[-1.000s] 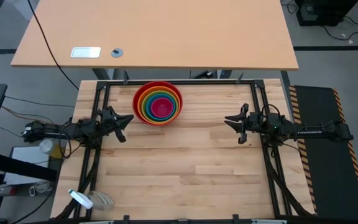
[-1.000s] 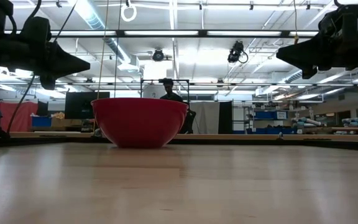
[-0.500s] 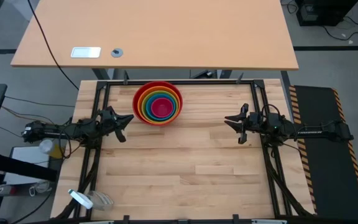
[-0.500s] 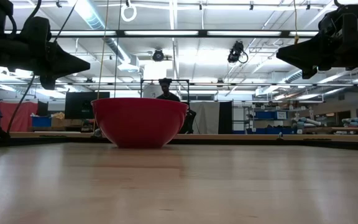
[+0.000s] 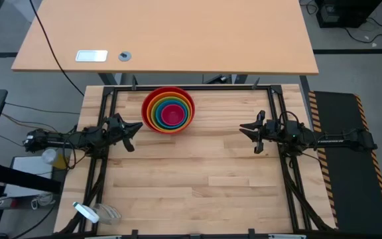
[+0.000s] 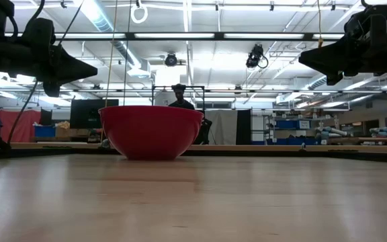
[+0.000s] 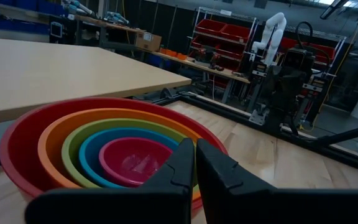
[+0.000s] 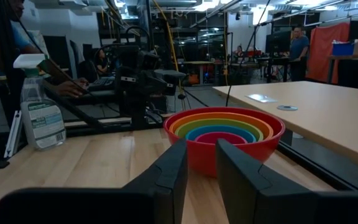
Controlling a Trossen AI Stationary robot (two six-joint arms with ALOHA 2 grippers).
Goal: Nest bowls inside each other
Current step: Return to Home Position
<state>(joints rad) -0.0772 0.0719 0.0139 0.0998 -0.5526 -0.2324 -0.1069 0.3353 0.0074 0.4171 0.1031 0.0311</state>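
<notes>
The bowls point(image 5: 169, 109) stand nested on the wooden table near its far edge, a little left of centre: red outermost, then orange, green, blue and pink innermost. The red bowl's base rests on the tabletop point(image 6: 151, 131). The stack also shows in both wrist views, bowls point(image 7: 104, 155) and bowls point(image 8: 222, 137). My left gripper point(image 5: 136, 129) hovers at the table's left side, shut, pointing level toward the stack, left gripper point(image 7: 195, 144). My right gripper point(image 5: 244, 130) hovers at the right side, slightly open with nothing between its fingers, right gripper point(image 8: 201, 144).
A black frame point(image 5: 191, 87) runs around the table. A spray bottle point(image 8: 39, 112) stands at the near left corner, spray bottle point(image 5: 88, 212). A tan desk point(image 5: 164, 33) lies beyond the far edge. A person point(image 6: 180, 97) stands in the room behind the bowls.
</notes>
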